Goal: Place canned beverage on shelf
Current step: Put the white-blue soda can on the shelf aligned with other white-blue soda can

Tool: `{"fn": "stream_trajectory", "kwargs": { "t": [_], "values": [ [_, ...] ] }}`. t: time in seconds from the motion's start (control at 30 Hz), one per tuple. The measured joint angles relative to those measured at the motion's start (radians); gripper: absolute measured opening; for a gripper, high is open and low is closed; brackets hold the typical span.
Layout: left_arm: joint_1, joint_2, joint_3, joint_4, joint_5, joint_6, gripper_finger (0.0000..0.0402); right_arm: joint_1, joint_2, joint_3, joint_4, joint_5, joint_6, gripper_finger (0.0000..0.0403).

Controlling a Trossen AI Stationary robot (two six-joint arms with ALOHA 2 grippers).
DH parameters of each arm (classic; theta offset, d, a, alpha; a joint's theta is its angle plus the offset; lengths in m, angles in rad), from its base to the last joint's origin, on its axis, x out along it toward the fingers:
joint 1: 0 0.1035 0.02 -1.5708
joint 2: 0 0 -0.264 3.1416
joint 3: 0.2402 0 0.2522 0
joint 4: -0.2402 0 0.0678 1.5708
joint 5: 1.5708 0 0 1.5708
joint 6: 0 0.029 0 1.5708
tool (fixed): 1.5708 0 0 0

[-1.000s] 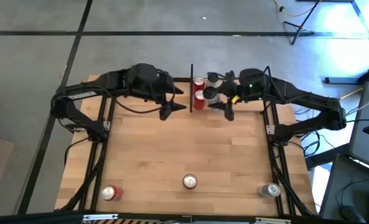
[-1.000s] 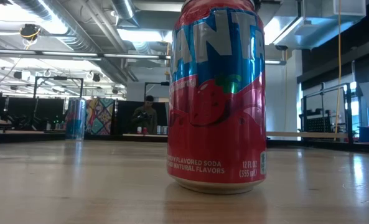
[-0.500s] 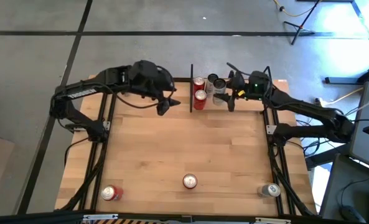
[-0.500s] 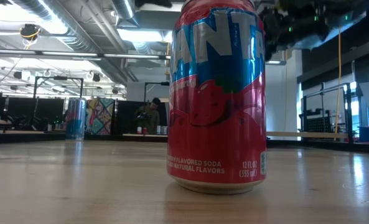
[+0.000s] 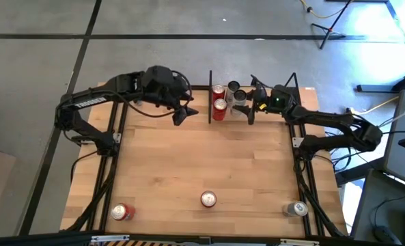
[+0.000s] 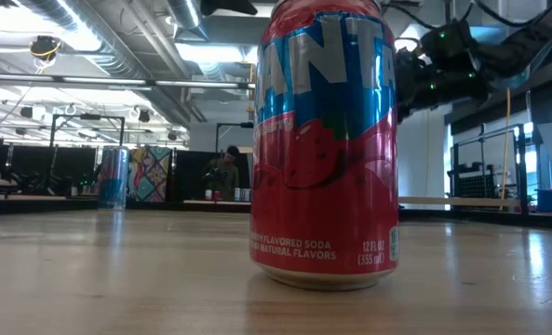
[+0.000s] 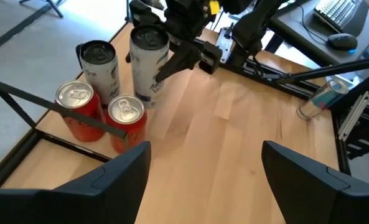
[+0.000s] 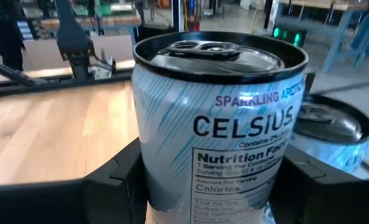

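Observation:
The shelf [image 5: 210, 96] stands at the table's far edge, a black frame on a wooden floor. Two red cans [image 7: 127, 118] and a white can with a dark top [image 7: 99, 62] stand in it. My right gripper [image 5: 244, 102] is shut on a white Celsius can [image 8: 215, 124], next to the other white can. My left gripper [image 5: 183, 111] is open and empty, just left of the shelf's side panel. Its fingers frame the left wrist view [image 7: 206, 155]. My right gripper pinches the Celsius can's side wall [image 8: 148, 168] between its two fingers [image 8: 116, 177], one on each side. The fingers come about level from the table's right side. The can is upright; whether its base [image 7: 144, 99] rests on the wooden floor I cannot tell.
Three more cans stand near the table's front edge: a red one at the left [image 5: 123, 212], a red Fanta can in the middle [image 5: 208, 199], which fills the low view [image 6: 327, 140], and a silver one at the right [image 5: 297, 209]. Bare wood lies between them and the shelf.
My right gripper has carried the Celsius can a little toward the table's right and far edges, away from the red cans and up beside the other white can. The can has stayed upright. The right arm has come into the low view at the top right.

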Motion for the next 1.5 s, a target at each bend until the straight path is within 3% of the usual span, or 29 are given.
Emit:
{"fn": "stream_trajectory", "kwargs": {
  "t": [0.4, 0.93, 1.27, 1.5],
  "values": [
    [-0.009, 0.000, 0.000, 0.006, -0.054, -0.052, 0.0293, 0.002, 0.122, -0.035, 0.144, 0.007, -0.041, 0.0217],
    [-0.008, 0.000, 0.000, 0.006, -0.056, -0.077, 0.0293, 0.002, 0.202, -0.035, 0.197, 0.028, -0.051, 0.0220],
    [-0.008, 0.000, 0.000, 0.006, -0.056, -0.077, 0.0293, 0.002, 0.201, -0.033, 0.195, 0.044, -0.053, 0.0298],
    [-0.009, 0.000, 0.000, 0.006, -0.054, -0.076, 0.0293, 0.003, 0.201, -0.033, 0.191, 0.049, -0.052, 0.0310]
  ]
}}
